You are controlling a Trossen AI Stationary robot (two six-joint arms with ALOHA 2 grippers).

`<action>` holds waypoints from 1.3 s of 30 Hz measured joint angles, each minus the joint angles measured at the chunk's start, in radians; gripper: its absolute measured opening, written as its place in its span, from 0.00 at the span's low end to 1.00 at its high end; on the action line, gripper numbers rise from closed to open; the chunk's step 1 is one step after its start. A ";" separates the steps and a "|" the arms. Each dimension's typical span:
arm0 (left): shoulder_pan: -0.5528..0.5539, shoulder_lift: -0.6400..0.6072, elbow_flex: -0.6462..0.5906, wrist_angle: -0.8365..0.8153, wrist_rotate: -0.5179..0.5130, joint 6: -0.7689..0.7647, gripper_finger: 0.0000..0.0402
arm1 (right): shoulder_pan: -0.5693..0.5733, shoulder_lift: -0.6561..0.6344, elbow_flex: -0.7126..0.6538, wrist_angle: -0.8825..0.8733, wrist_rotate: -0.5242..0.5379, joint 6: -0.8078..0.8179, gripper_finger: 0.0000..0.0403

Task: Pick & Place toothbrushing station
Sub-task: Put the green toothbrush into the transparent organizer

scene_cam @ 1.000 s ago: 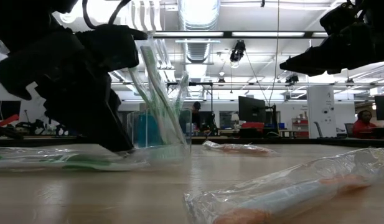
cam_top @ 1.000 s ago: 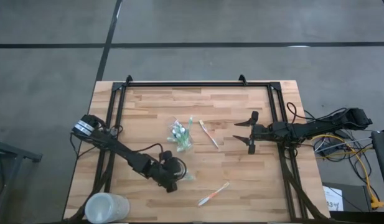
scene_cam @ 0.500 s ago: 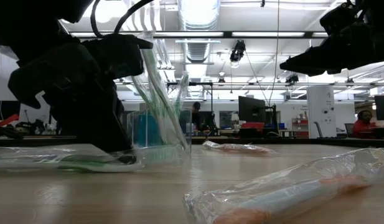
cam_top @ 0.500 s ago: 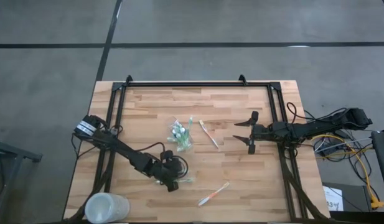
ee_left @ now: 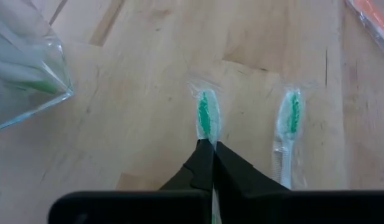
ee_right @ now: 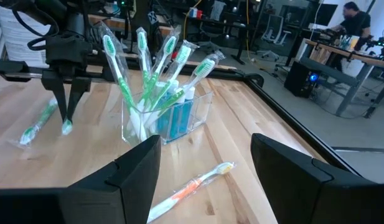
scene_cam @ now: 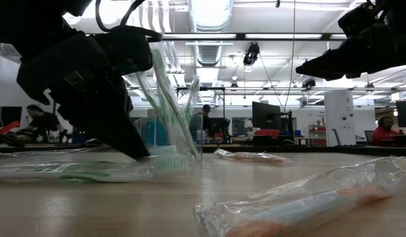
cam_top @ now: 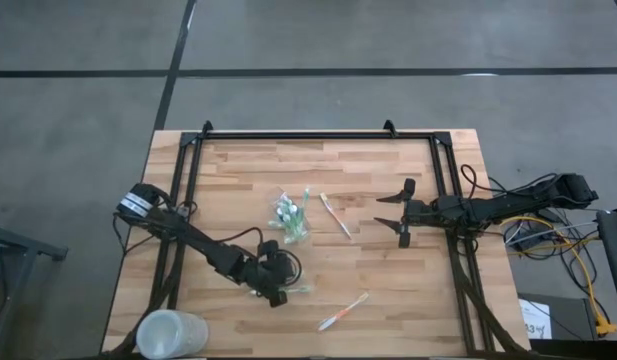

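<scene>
1. Left gripper (ee_left: 209,148) is down at the tabletop (cam_top: 388,290), fingers (ee_left: 201,163) clenched flat together, empty, over a wrapped green toothbrush (ee_left: 205,117); its bristle head sticks out just past the fingertips.
2. A second wrapped green toothbrush (ee_left: 291,121) lies beside those fingers, apart from them, flat on the wood.
3. Toothbrushing station (ee_right: 170,112), the clear holder with green brushes and blue tubes, stands upright just ahead and to one side of the left fingers, not touching them.
4. Right gripper (cam_top: 399,212) hangs off the tabletop, fingers (ee_right: 285,168) spread wide and holding nothing; the station is well ahead of them.
5. Orange-handled toothbrush (ee_right: 195,182) lies in its wrapper just ahead of the right fingers.
</scene>
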 joint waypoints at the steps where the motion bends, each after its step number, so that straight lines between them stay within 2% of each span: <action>1: 0.000 0.000 0.000 0.000 -0.003 0.000 0.01 | 0.000 0.000 0.000 0.000 0.000 0.000 0.61; 9: -0.002 -0.011 0.026 -0.006 -0.013 -0.013 0.01 | 0.000 0.000 0.000 0.000 0.000 0.000 0.61; 14: -0.002 -0.052 0.053 0.002 -0.055 -0.007 0.01 | 0.000 0.000 0.000 0.000 0.000 0.000 0.61; 20: -0.019 -0.165 0.066 0.007 -0.187 0.020 0.01 | 0.000 0.000 0.000 -0.004 0.000 0.000 0.61; 23: -0.035 -0.233 0.066 0.036 -0.294 0.086 0.01 | 0.000 0.000 0.000 -0.005 0.000 0.000 0.61; 27: -0.049 -0.291 0.046 0.224 -0.481 0.297 0.01 | 0.000 0.000 0.000 -0.006 0.000 0.000 0.61; 30: -0.040 -0.302 0.008 0.453 -0.538 0.479 0.01 | 0.000 0.000 0.000 -0.009 0.000 0.000 0.61; 34: 0.000 -0.290 -0.050 0.676 -0.517 0.581 0.01 | 0.000 0.000 0.000 -0.009 0.000 0.000 0.61; 39: 0.066 -0.268 -0.140 0.952 -0.367 0.582 0.01 | 0.000 0.000 0.000 -0.016 0.000 0.000 0.61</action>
